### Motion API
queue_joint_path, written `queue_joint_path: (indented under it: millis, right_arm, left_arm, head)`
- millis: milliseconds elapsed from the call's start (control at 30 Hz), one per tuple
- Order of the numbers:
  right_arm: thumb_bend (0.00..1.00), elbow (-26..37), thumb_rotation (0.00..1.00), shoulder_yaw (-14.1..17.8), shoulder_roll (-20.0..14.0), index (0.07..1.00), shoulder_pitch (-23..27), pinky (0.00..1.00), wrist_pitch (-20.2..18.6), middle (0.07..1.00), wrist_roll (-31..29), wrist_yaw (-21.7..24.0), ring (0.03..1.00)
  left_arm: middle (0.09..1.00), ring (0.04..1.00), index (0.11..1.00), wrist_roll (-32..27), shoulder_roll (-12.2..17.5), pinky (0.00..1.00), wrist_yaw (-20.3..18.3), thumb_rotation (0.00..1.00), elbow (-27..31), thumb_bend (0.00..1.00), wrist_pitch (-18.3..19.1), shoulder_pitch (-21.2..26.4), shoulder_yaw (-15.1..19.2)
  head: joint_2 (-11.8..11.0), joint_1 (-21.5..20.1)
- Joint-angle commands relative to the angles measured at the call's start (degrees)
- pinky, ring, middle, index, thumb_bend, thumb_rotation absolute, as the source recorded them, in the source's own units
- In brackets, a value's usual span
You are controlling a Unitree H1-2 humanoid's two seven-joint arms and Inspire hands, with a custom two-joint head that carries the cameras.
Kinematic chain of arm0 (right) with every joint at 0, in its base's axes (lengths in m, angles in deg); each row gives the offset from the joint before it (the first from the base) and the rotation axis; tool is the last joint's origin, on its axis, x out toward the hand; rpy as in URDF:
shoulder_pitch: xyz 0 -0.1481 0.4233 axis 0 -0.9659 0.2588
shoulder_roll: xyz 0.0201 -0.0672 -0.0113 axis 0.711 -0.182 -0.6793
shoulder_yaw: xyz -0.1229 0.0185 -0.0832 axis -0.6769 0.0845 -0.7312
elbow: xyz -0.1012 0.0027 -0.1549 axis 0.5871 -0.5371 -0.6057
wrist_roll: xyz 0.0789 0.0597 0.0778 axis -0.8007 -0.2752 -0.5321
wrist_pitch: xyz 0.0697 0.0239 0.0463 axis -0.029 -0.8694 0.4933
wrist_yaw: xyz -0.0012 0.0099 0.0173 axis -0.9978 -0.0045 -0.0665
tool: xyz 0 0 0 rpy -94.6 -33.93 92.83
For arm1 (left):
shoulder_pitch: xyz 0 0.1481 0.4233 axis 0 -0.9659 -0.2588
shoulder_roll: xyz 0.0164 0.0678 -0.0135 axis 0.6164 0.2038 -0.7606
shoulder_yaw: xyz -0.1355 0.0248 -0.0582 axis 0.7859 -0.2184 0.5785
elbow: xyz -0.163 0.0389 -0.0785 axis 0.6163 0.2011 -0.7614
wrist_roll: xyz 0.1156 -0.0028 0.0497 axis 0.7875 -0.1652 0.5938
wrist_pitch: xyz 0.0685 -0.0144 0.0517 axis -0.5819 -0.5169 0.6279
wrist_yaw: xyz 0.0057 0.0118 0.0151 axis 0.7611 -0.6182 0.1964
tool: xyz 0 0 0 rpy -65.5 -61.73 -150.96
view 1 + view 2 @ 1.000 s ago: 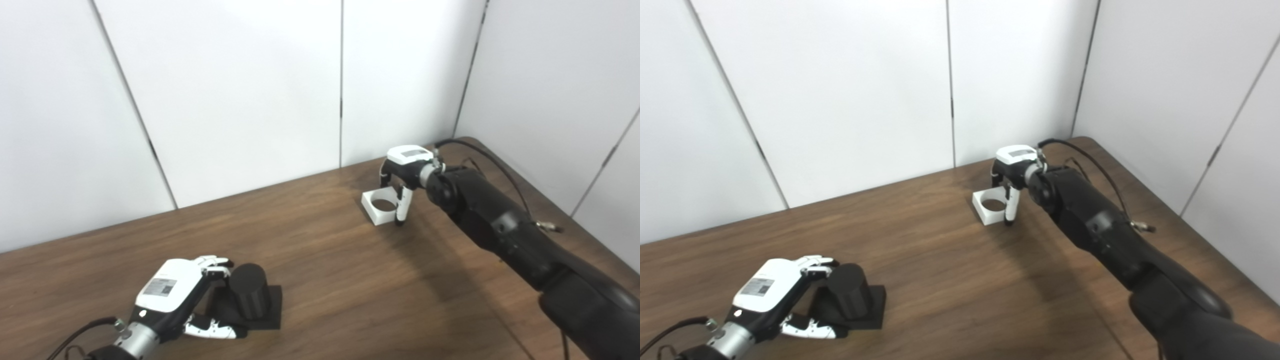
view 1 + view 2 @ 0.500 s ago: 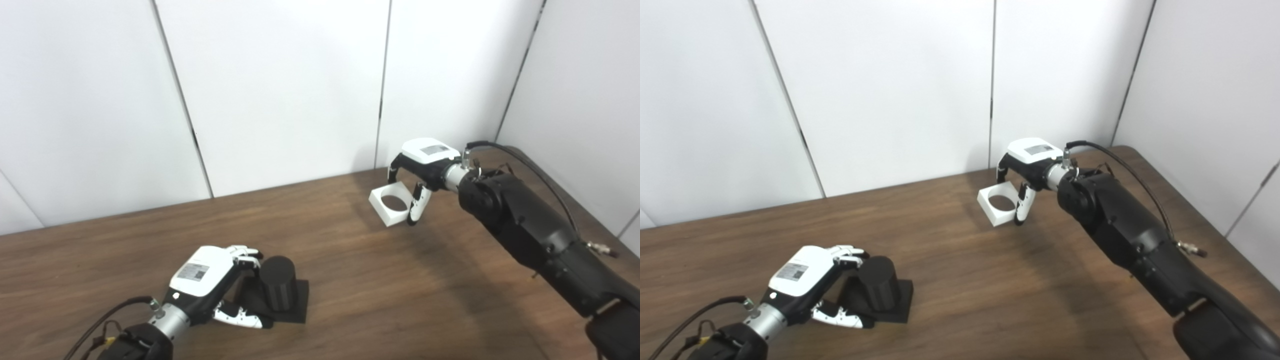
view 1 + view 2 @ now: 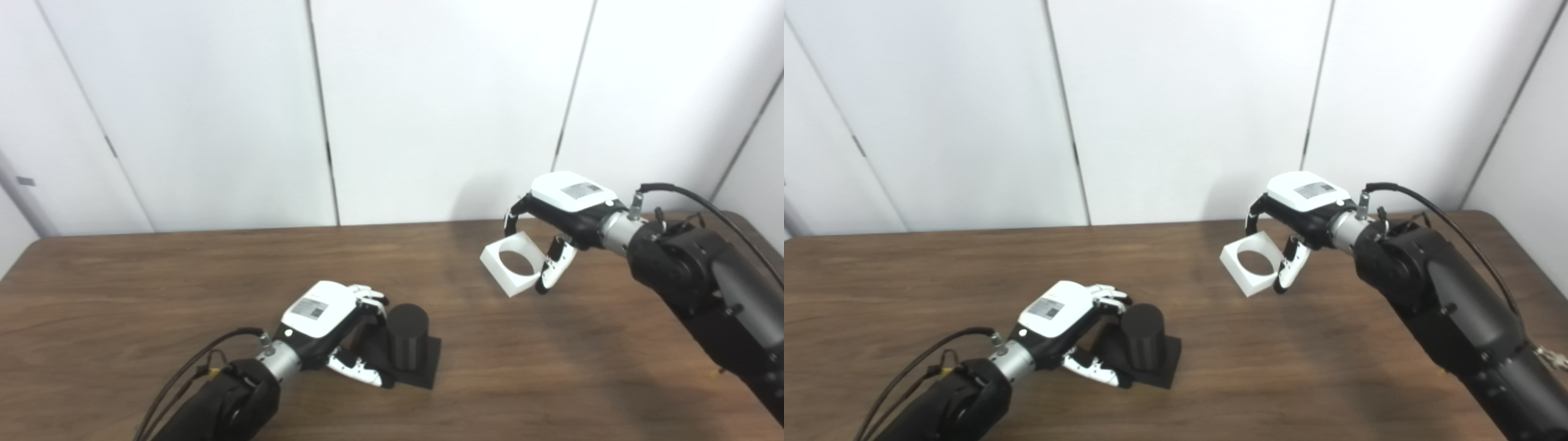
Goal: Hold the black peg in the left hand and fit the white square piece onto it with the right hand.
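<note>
Spanning the scene, a brown wooden table (image 3: 122,294) meets white wall panels (image 3: 441,104).

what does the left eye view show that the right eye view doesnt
Only the left eye view shows a small grey fitting on the wall at far left. Only the right eye view shows more of the table's right end and the right forearm. Both show the left hand curled around the black peg on its base, and the right hand holding the white square piece off the table.
</note>
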Motion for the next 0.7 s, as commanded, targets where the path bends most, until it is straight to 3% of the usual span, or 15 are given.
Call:
queue_joint_path:
  millis: [0,433,667]
  right_arm:
    - [0.52,3.05,0.13,0.87,-0.06,0.479,2.7,0.85,0.96,0.755,-0.3,0.02,0.848]
    - [0.52,6.02,0.13,1.39,3.11,0.478,3.88,0.8,4.73,0.747,-2.57,1.0,0.831]
    - [0.52,7.4,0.13,1.16,5.64,0.478,4.04,0.8,4.15,0.749,-3.12,1.85,0.839]
  left_arm:
    - [0.815,0.843,0.491,4.08,-0.18,0.71,-5.56,0.07,-1.88,0.52,2.2,-1.57,-2.87]
    - [0.824,0.854,0.492,4.44,-0.75,0.75,-7.32,0.07,-1.0,0.52,4.42,-1.07,-3.69]
    - [0.816,0.851,0.491,4.21,-1.22,0.72,-6.68,0.07,-1.26,0.52,4.35,-1.15,-3.57]
  head:
    - [0.12,0.38]
    - [0.65,1.72]
    - [1.14,2.17]
